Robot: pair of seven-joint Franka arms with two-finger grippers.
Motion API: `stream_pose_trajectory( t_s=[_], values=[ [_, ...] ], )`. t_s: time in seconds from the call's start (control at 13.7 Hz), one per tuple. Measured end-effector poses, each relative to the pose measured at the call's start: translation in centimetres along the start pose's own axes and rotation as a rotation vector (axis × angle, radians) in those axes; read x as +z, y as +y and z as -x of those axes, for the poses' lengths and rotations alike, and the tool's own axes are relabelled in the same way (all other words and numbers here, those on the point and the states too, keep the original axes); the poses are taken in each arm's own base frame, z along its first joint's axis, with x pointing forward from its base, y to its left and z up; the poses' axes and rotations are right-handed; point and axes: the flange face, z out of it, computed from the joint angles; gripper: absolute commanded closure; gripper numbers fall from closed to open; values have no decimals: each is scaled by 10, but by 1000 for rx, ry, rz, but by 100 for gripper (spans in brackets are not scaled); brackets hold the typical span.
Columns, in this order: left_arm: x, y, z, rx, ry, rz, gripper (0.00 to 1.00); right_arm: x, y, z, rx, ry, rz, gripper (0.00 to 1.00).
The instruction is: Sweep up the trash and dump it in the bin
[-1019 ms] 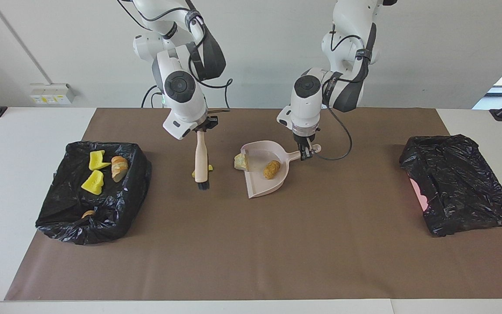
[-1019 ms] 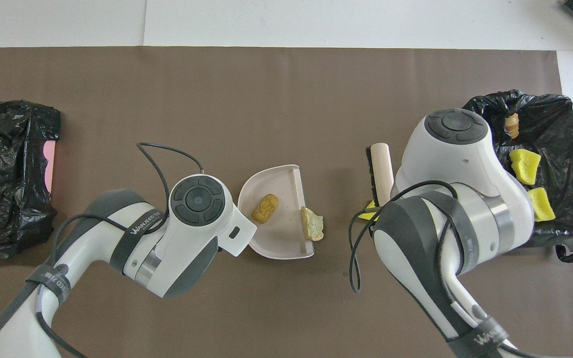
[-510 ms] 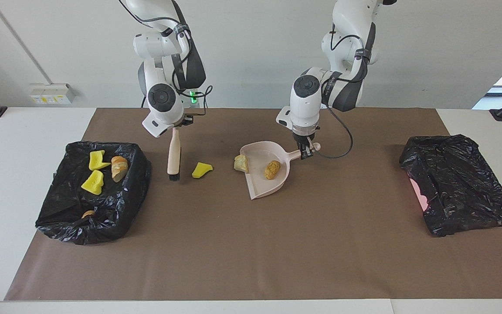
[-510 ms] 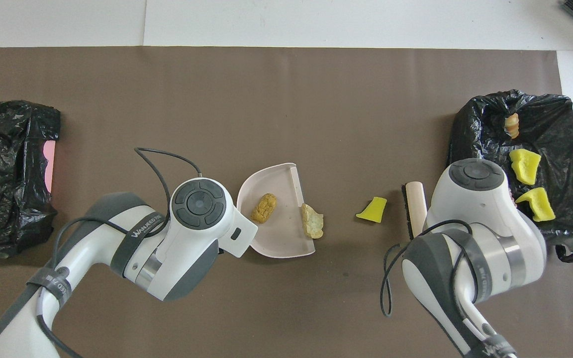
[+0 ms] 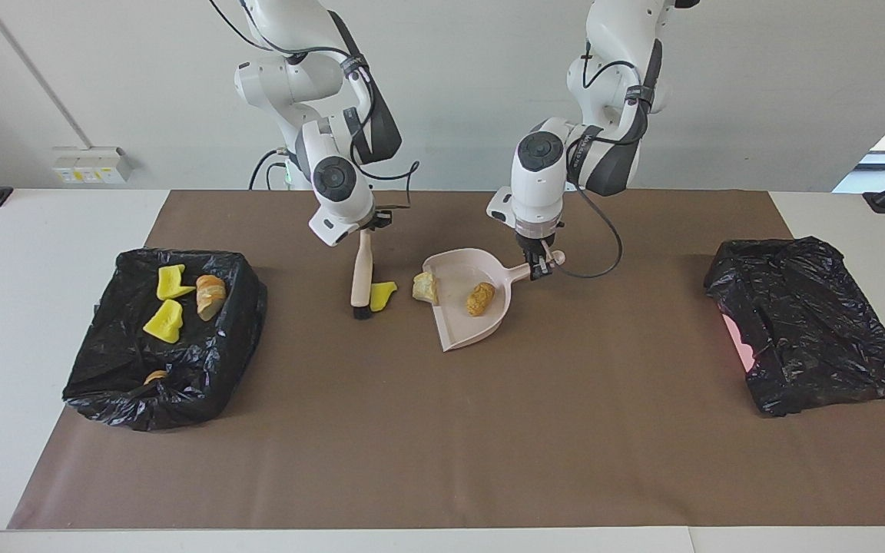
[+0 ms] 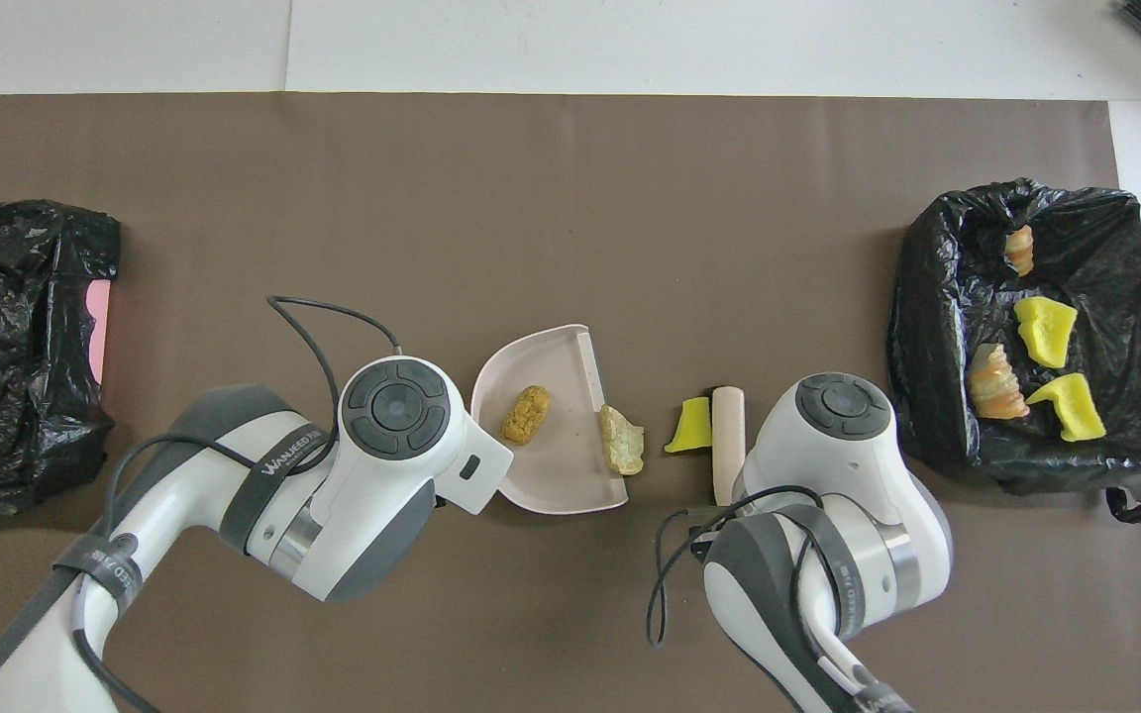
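While the right hand [image 5: 369, 227], clamped on the brush [image 5: 362, 276], has swung back in, its bristles now touch the yellow chunk [image 5: 382, 295], pushed nearer the dustpan [image 5: 467, 303]. Left hand [image 5: 539, 265] stays closed on the dustpan handle; bread lump [image 5: 425, 286] at the lip, brown lump [image 5: 479, 298] inside, four scraps in the bin [image 5: 166, 338], so dumping comes soon.

Brush [image 5: 362, 278] beside scrap [image 5: 382, 295] (touching), dustpan [image 5: 467, 306] near

I see the white table [image 5: 43, 253] under a brown mat [image 5: 442, 430] carrying two black-bagged bins [image 5: 162, 338] [image 5: 807, 322], dustpan [image 5: 465, 307], yellow scrap [image 5: 382, 294].
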Motion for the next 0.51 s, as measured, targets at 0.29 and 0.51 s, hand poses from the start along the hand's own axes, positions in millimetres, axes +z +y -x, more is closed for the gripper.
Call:
stream_pose_trajectory(
  t_s=[0.29, 0.51],
  values=[
    [0, 0, 0, -2, 0, 0, 100, -7, -63, -7, 31, -10, -186, 100],
    [0, 0, 0, -3, 0, 0, 100, -12, -101, -3, 39, -21, -310, 100]
  ],
)
